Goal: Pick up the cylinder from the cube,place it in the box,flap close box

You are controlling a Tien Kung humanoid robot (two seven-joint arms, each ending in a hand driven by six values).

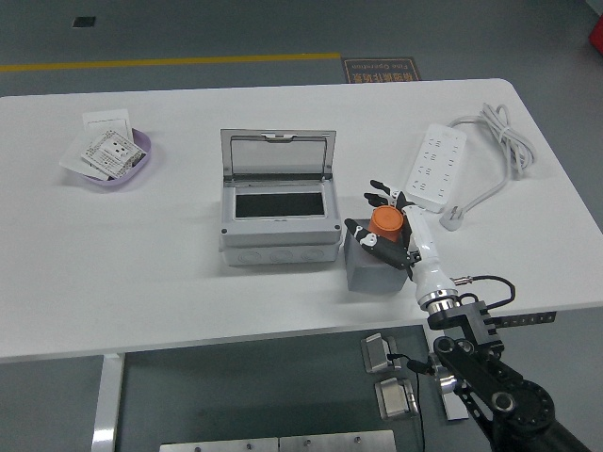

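Note:
An orange cylinder point(383, 222) stands on a grey cube point(366, 269) just right of the grey box point(279, 222). The box's clear flap lid point(278, 153) is swung up and back, showing a dark inside. My right hand point(386, 226) comes in from the lower right and wraps around the cylinder, thumb on its near left side and fingers behind it. The cylinder still rests on the cube. My left hand is out of view.
A white power strip point(436, 168) with its coiled cable point(504, 141) lies at the right. A purple dish point(119, 162) holding white packets sits at the far left. The table's near edge runs just below the cube.

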